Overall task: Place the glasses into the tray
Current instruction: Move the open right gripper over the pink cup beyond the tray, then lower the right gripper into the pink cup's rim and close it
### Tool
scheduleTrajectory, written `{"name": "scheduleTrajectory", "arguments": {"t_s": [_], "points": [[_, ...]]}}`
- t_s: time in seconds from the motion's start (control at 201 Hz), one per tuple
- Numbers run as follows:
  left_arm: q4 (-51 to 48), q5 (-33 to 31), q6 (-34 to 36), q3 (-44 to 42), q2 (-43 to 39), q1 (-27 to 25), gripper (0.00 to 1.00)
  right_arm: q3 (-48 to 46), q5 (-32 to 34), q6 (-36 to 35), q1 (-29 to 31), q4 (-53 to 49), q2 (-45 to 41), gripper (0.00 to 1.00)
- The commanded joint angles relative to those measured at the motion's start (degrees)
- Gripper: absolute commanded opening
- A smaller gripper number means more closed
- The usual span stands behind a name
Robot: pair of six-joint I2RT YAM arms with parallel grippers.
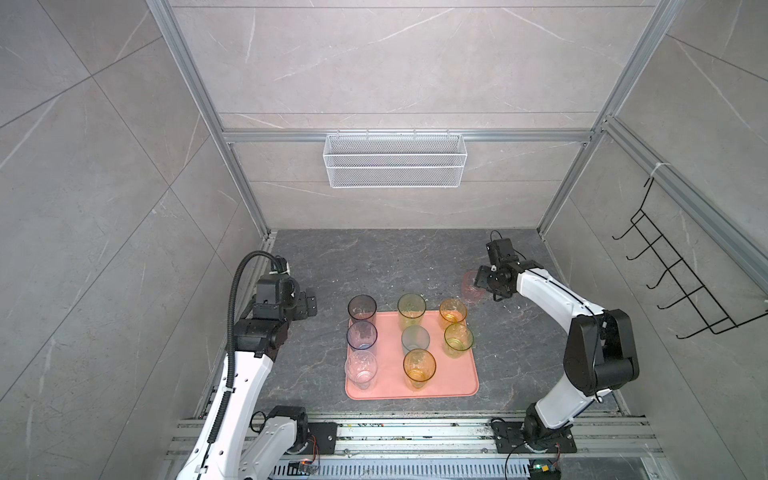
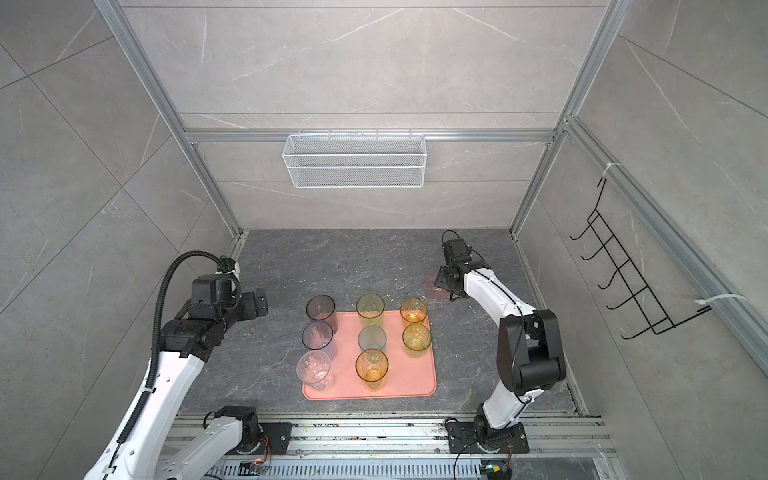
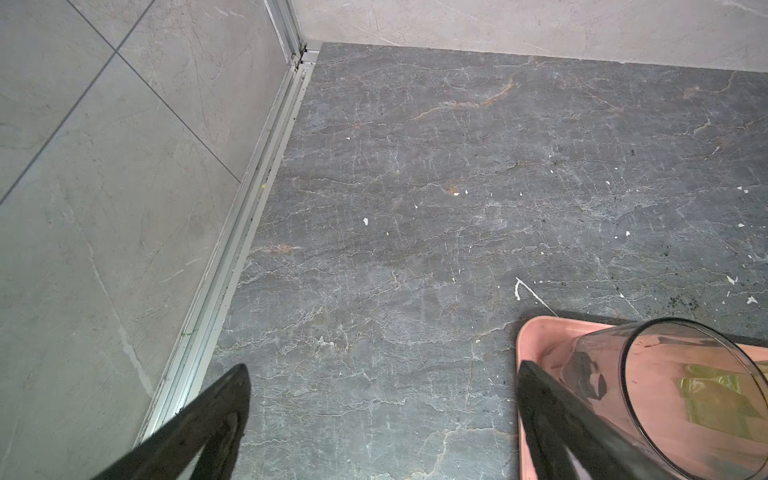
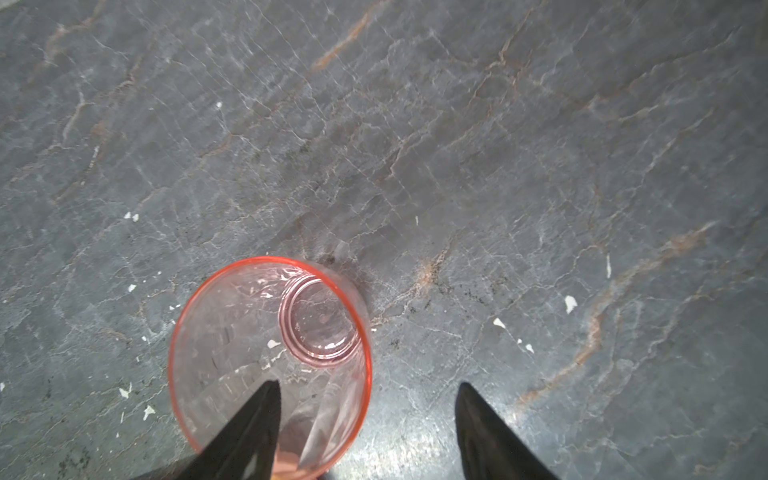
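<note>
Several tinted glasses stand upright in three rows on the salmon-pink tray (image 1: 451, 374) (image 2: 409, 374). A pink glass (image 1: 471, 286) (image 2: 435, 286) (image 4: 270, 353) stands upright on the dark table behind the tray's far right corner. My right gripper (image 1: 487, 289) (image 4: 368, 384) hangs open over it, one finger across its mouth, the other outside the rim. My left gripper (image 1: 309, 305) (image 3: 383, 368) is wide open with nothing between its fingers. It sits just left of the tray's far left corner (image 3: 536, 332), beside the smoky grey glass (image 1: 362, 309) (image 3: 685, 395).
A white wire basket (image 1: 395, 160) hangs on the back wall and a black hook rack (image 1: 681, 274) on the right wall. Grey walls close in the left, back and right. Aluminium rails (image 1: 415, 432) with both arm bases run along the front edge.
</note>
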Motion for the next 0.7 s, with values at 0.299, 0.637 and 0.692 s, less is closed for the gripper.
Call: {"name": "scheduleTrajectory", "arguments": {"t_s": [0.299, 0.637, 0.692], "points": [[0.6, 0.2, -0.1, 0.7, 1.1, 1.0, 1.00, 2.4, -3.5, 1.3, -1.6, 1.1, 4.9, 0.68], [0.6, 0.5, 0.0, 0.8, 1.5, 1.4, 0.99, 4.1, -6.0, 1.3, -2.2, 1.3, 8.2, 0.64], [0.6, 0.6, -0.1, 0.7, 1.6, 1.5, 0.99, 4.4, -6.2, 1.2, -2.3, 1.4, 8.6, 0.64]]}}
